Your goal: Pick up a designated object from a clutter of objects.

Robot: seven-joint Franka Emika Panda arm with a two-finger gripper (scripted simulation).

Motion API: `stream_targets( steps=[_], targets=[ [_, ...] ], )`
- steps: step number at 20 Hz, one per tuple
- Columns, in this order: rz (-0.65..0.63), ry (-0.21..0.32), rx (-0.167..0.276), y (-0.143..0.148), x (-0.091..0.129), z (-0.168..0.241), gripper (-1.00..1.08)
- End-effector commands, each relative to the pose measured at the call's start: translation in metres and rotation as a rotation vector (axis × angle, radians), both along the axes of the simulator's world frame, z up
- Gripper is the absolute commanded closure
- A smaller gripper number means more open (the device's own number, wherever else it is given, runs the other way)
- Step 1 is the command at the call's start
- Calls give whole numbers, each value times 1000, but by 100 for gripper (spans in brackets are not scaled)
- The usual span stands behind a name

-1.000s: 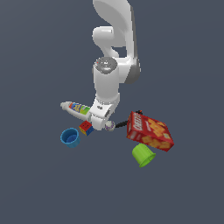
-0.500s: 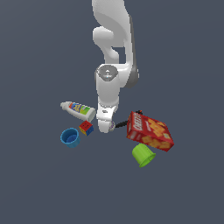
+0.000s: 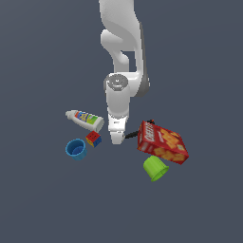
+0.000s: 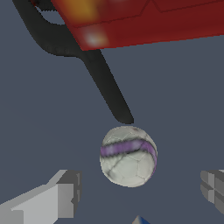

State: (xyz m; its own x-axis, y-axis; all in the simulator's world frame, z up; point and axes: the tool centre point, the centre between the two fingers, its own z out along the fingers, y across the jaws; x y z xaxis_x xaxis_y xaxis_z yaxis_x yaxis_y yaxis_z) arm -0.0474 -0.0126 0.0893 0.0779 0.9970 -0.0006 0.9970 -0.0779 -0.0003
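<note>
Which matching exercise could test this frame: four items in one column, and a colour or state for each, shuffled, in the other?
Items:
1. cracker box
2. ball
3. cup beside the puzzle cube
4. gripper

Descriptions:
A. whitish-grey with a purple band
B. open, one finger on each side of the ball
C. red, lying tilted on the floor
D. blue, mouth facing up

Pairs: 1-C, 2-A, 3-D, 4-B
</note>
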Motion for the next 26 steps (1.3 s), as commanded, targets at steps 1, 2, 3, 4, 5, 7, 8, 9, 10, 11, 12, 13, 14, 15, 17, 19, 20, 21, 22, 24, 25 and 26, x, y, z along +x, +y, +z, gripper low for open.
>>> stream_targets(
  steps=[1,2,3,4,5,7,8,9,10,11,12,13,14,15,17,19,20,21,22,24,25,26],
  targets=[
    [18,0,0,0,-1,-2,-92],
    [21,0,1,0,-1,-2,-92],
    [23,0,1,1,-1,-3,-92],
    [24,0,1,1,-1,-3,-92],
    [20,0,1,0,-1,-2,-92],
    [20,0,1,0,-1,-4,-92],
    [20,0,1,0,-1,-5,-92],
    [20,0,1,0,-1,-7,-92],
    [20,0,1,1,-2,-10,-92],
    [20,0,1,0,-2,-13,-92],
    [21,0,1,1,-2,-17,-92],
    [21,0,1,0,-2,-21,-92],
    [22,0,1,1,-2,-26,-92],
    [22,0,1,0,-2,-31,-92],
    [23,0,1,0,-2,-40,-92],
    [23,0,1,0,-2,-46,-92],
    [24,0,1,1,-2,-49,-92],
    [24,0,1,1,-2,-51,-92],
    [24,0,1,1,-2,-52,-92],
    [24,0,1,0,-2,-53,-92],
    [24,0,1,0,-2,-53,108],
    [24,0,1,0,-2,-53,108]
  ],
)
